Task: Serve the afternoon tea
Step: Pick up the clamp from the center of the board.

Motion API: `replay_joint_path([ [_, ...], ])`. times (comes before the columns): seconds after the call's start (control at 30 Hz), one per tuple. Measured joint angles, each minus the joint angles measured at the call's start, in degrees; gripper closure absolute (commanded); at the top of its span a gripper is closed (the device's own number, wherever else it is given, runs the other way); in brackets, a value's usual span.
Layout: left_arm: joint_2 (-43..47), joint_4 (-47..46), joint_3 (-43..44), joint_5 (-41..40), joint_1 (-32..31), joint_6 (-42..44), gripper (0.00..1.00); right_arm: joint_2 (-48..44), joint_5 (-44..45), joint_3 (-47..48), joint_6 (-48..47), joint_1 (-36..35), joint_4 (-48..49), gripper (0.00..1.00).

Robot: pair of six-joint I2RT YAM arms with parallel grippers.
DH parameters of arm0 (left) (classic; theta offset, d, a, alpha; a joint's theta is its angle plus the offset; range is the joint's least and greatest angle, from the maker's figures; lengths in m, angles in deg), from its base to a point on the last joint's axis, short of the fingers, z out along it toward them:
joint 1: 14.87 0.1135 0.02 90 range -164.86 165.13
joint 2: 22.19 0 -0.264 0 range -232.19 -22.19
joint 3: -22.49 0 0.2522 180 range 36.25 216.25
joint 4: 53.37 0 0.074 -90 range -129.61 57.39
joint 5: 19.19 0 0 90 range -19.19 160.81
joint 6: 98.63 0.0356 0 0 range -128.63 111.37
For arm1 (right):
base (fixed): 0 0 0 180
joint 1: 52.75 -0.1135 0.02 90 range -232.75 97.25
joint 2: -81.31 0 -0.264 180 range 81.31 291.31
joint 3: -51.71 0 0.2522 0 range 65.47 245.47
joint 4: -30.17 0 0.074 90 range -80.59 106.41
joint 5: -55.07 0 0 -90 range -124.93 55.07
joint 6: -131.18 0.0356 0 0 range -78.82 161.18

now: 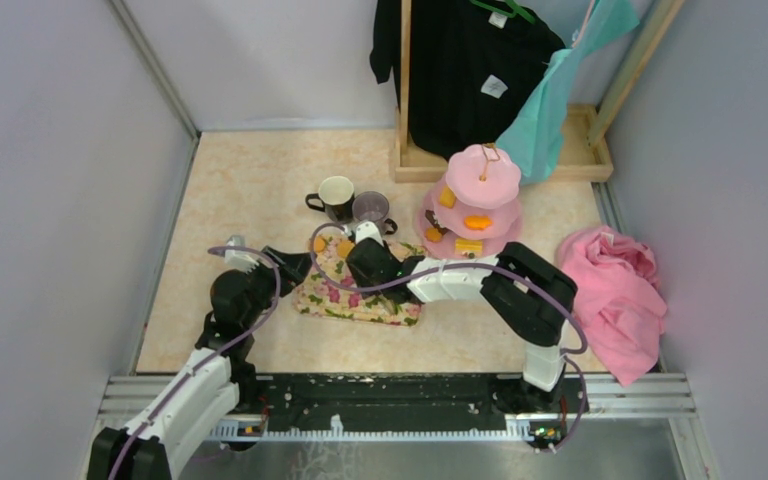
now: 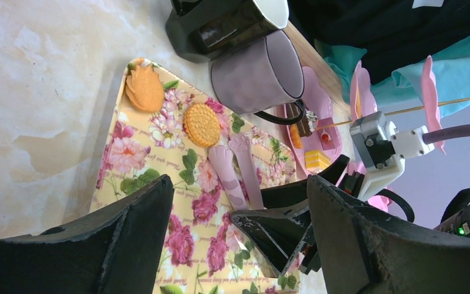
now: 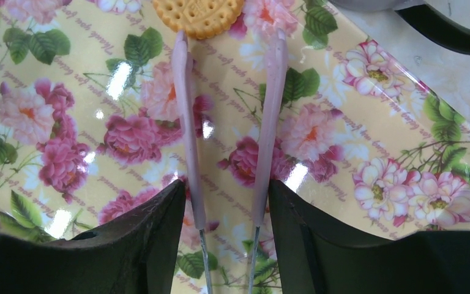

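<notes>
The pink three-tier stand (image 1: 480,195) stands at the back right with orange and yellow snacks on its tiers. The black mug (image 1: 332,197) and the smoky mug (image 1: 371,209) stand behind the flower-patterned tray (image 1: 355,300). A leaf-shaped orange snack (image 2: 144,89) and a round biscuit (image 2: 201,124) lie on the tray's far end. My right gripper (image 3: 227,190) is shut on pink tongs (image 3: 186,122); their tips are open and just touch the biscuit (image 3: 199,15). My left gripper (image 2: 240,184) is open and empty at the tray's left edge. The coasters are out of view.
A wooden clothes rack with a black shirt (image 1: 480,70) and a teal garment stands at the back. A pink cloth (image 1: 615,290) lies crumpled at the right. Grey walls close in the left and right sides.
</notes>
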Motion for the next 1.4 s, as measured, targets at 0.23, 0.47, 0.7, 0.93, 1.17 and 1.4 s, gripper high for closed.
replay_joint_path([
  [0.23, -1.1, -0.2, 0.0, 0.0, 0.0, -0.1, 0.15, 1.8, -1.3, 2.1, -1.9, 0.0, 0.3, 0.49],
  [0.47, -1.9, -0.8, 0.0, 0.1, 0.0, -0.4, 0.15, 4.4, -2.0, 5.7, -3.4, 0.0, 0.0, 0.49],
  [0.7, -2.9, -1.3, 0.0, 0.1, 0.0, -0.4, 0.15, 7.3, -1.9, 10.3, -3.7, 0.0, -2.1, 0.48],
  [0.93, -3.6, -2.4, 0.0, 0.2, 0.0, -0.5, 0.15, 9.7, -1.7, 14.2, -3.6, 0.1, -4.4, 0.48],
  [1.17, -4.7, -3.7, 0.0, 0.3, 0.0, -0.8, 0.15, 11.8, -1.4, 17.0, -3.5, 0.2, -4.6, 0.47],
  [1.4, -5.5, -4.4, 0.0, 0.6, 0.0, -1.1, 0.16, 12.7, -1.1, 17.8, -3.5, 0.6, -3.4, 0.39],
])
